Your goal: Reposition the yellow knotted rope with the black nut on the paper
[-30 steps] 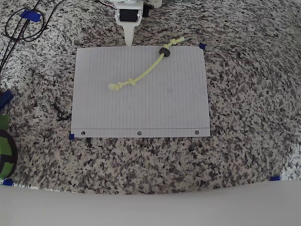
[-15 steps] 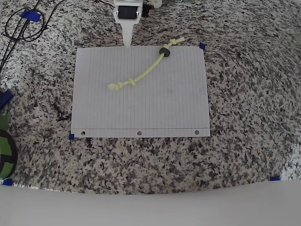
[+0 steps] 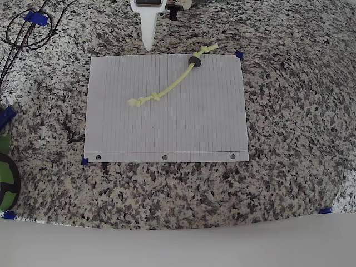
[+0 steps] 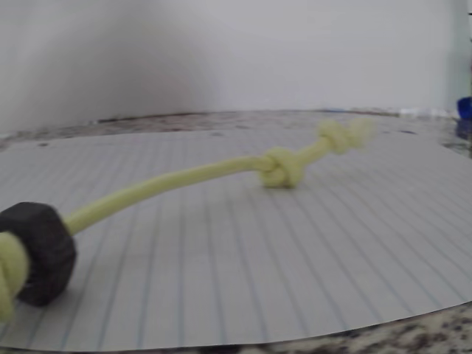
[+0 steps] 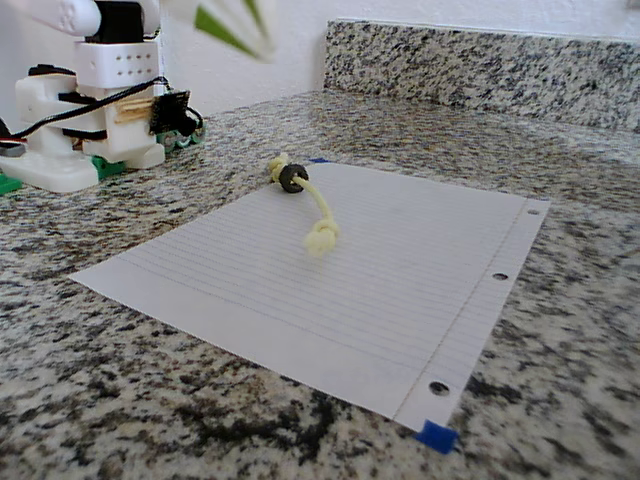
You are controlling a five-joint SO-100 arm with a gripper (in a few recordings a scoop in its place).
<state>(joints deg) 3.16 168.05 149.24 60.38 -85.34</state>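
Just off the paper's top edge, gripper (image 3: 148, 43) pinched shut; yellow knotted rope (image 3: 169, 86) and black nut (image 3: 194, 60) lying untouched.

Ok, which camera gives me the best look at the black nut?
The wrist view: the black nut sits close at lower left, threaded on the yellow rope. The overhead view shows it small near the paper's top edge; the fixed view shows it small.

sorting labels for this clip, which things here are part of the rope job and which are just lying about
Job: yellow knotted rope, black nut threaded on it, lined paper, gripper.

Lying about: black cables, blue tape bits, green object at left edge.
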